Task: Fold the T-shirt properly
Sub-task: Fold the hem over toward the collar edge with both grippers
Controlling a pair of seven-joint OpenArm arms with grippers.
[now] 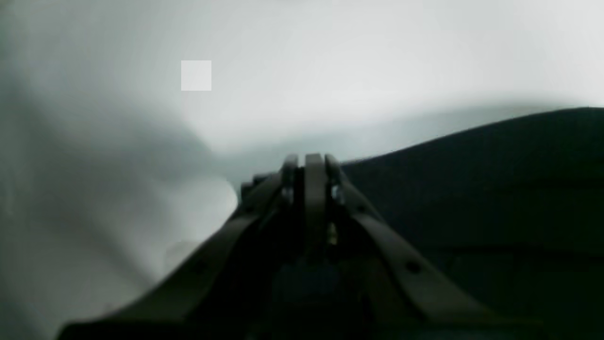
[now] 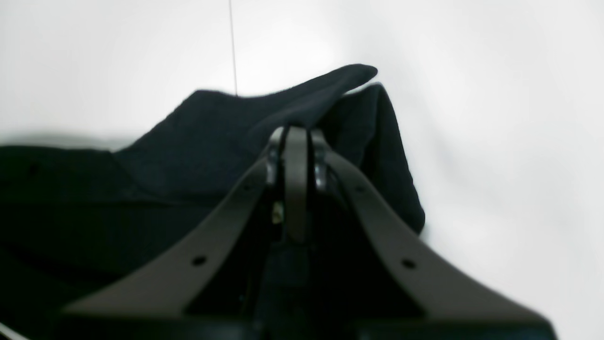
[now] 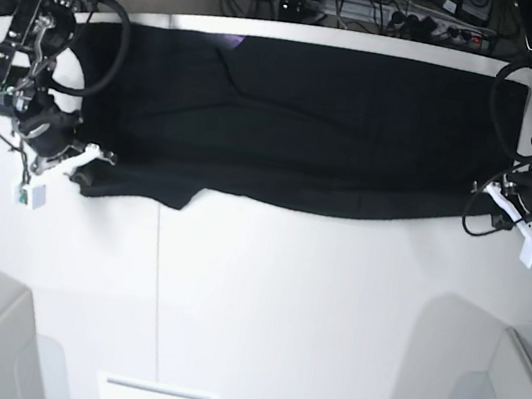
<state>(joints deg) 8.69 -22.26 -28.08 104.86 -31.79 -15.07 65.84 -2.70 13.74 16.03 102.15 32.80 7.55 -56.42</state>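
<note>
Left wrist view
Left gripper (image 1: 314, 160): the jaws are pressed together. It is too blurry to tell if any cloth is pinched between them.
T-shirt (image 1: 495, 189): a dark, smooth shape on the right side, just beside the tips.
Table (image 1: 330, 71): white, with a grey shadow on the left.

Right wrist view
Right gripper (image 2: 296, 134): the jaws are pressed together and pinch a bunched corner of the shirt.
T-shirt (image 2: 198, 141): black cloth, lifted into a little peak at the tips, and lying lower on the left.
Table (image 2: 495, 118): white, with a thin line running up from the cloth.

Base view
T-shirt (image 3: 297, 129): a long black band lying across the far part of the table, from one arm to the other.
Table (image 3: 310, 308): white, with bare top on the near side of the shirt.
Right gripper (image 3: 85, 159): at the shirt's near corner on the picture's left, touching the cloth.
Left gripper (image 3: 497, 196): at the shirt's end on the picture's right; the tips are too small to make out.
Cables (image 3: 377, 10): a tangle behind the far edge of the table.
</note>
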